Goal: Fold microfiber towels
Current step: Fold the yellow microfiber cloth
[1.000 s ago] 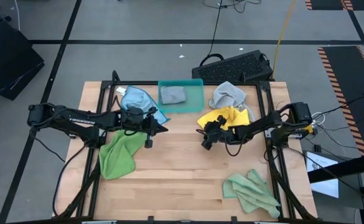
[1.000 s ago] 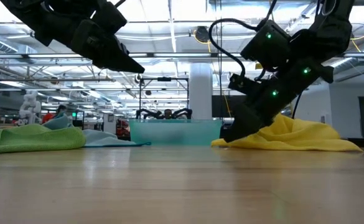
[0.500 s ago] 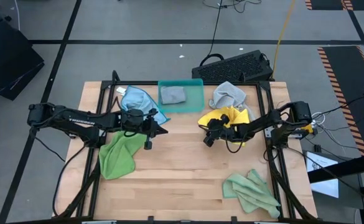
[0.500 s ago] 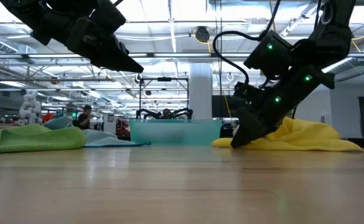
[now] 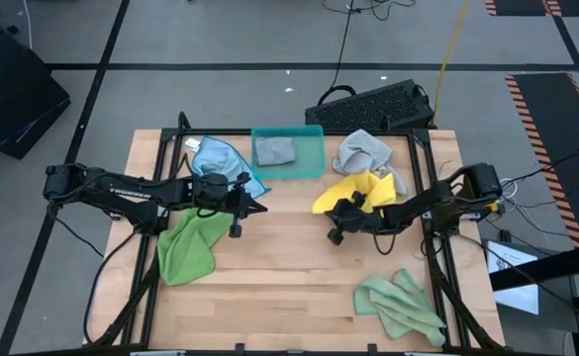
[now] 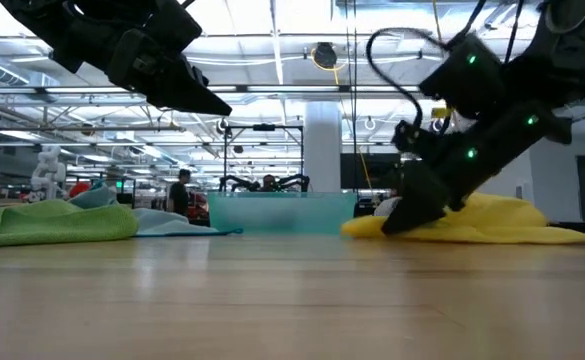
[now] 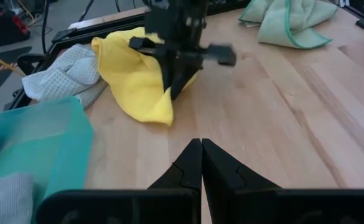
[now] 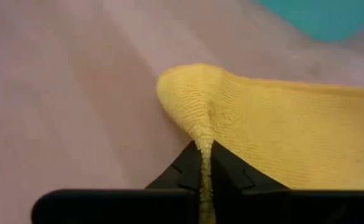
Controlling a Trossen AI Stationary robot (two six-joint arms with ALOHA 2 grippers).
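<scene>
My right arm reaches low across the desk (image 5: 289, 267), its right tool (image 5: 345, 213) pinched tight on a fold of the yellow towel (image 5: 353, 188), which lies bunched just behind it. My left arm stretches level over the desk, the left tool (image 5: 252, 206) closed on nothing and raised clear of the wood, with the green towel (image 5: 190, 242) below its wrist and the light blue towel (image 5: 218, 158) beside it. Only the right wrist view shows the yellow ridge clamped between the fingers (image 8: 188, 171). The low view shows that tool (image 6: 397, 215) down at the desktop, which the overhead hides.
</scene>
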